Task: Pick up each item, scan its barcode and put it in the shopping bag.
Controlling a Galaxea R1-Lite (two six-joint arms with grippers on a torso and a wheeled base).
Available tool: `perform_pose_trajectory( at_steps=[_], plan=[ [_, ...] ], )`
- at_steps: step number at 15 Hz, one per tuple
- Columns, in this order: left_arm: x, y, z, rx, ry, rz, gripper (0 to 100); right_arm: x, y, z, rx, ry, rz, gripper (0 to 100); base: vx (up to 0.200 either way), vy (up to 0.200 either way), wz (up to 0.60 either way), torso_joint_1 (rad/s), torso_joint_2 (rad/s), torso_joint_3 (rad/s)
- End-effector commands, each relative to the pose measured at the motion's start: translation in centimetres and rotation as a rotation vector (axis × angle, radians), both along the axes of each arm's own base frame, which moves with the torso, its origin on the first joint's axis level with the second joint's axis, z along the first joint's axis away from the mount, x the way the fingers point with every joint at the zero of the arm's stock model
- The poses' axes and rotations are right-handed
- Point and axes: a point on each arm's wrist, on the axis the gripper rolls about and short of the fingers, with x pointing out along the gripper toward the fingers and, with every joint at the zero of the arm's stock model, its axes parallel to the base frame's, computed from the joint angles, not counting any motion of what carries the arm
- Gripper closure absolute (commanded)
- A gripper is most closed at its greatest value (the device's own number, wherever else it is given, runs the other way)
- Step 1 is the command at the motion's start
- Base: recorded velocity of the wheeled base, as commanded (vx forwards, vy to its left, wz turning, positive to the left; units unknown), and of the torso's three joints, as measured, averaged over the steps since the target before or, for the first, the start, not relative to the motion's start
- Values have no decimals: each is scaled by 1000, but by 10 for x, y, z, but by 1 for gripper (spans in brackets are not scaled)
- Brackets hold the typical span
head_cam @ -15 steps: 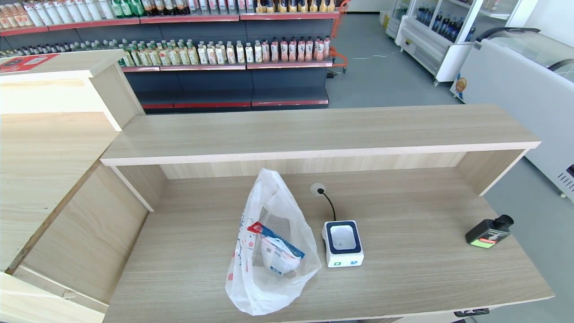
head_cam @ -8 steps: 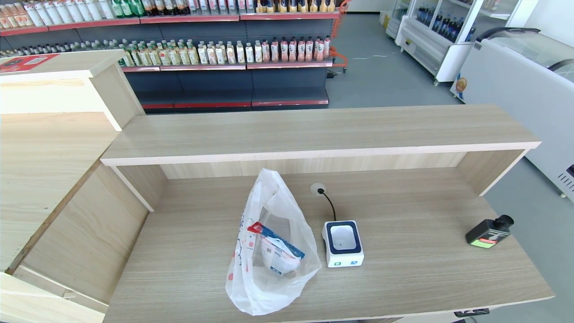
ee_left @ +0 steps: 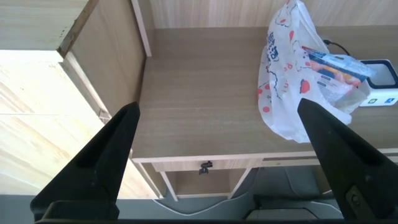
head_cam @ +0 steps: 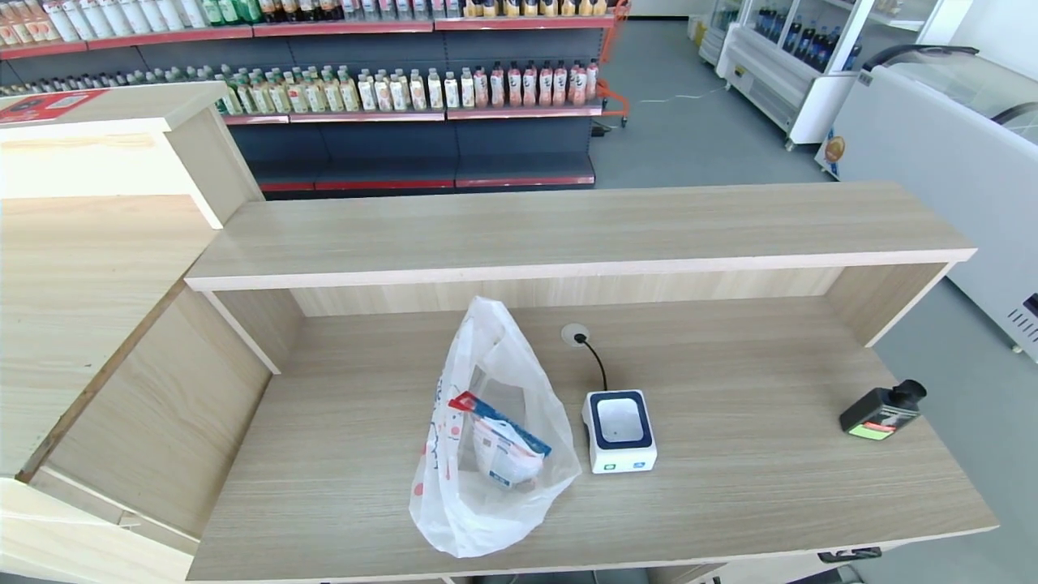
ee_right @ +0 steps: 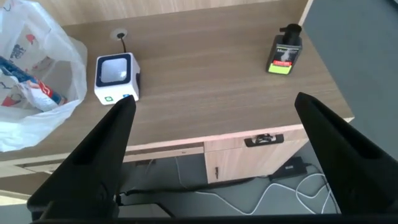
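Shopping bag (head_cam: 486, 454) – thin white plastic with red dots – is standing open near the middle of the counter's (head_cam: 730, 487) front edge, its top rising to a soft peak. Through the plastic I am seeing a white packet (head_cam: 499, 446) with a blue and red band, leaning inside the bag. A white barcode scanner (head_cam: 619, 430) with a dark-framed window facing up is sitting just beside the bag, on the side toward the counter's right edge. Its black cable (head_cam: 596, 365) is running to a round port near the counter's back wall. A black bottle (head_cam: 881, 410) with a green label is resting by the right edge, well apart from the scanner, and appears to be standing upright.

I am holding both arms back from the counter, off its front edge. The left gripper (ee_left: 219, 107) is hanging before the front-left part, its two dark fingers spread wide with nothing between them. The right gripper (ee_right: 214, 99) is hanging before the front-right part – its fingers are likewise wide apart and gripping nothing.
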Motion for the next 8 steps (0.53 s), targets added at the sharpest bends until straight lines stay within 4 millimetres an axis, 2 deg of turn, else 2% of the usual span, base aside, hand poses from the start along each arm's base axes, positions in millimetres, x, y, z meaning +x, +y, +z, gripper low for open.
perform_pose_trajectory(
  at_steps=[1,3,8],
  plan=[
    [0,0,0,1,-1,0,0,0,0,0,1,6,0,0,0,0,0,0,0,0],
    [0,0,0,2,-1,0,0,0,0,0,3,6,0,0,0,0,0,0,0,0],
    [0,0,0,1,-1,1,0,0,0,0,1,6,0,0,0,-200,0,9,-2,0]
  ],
)
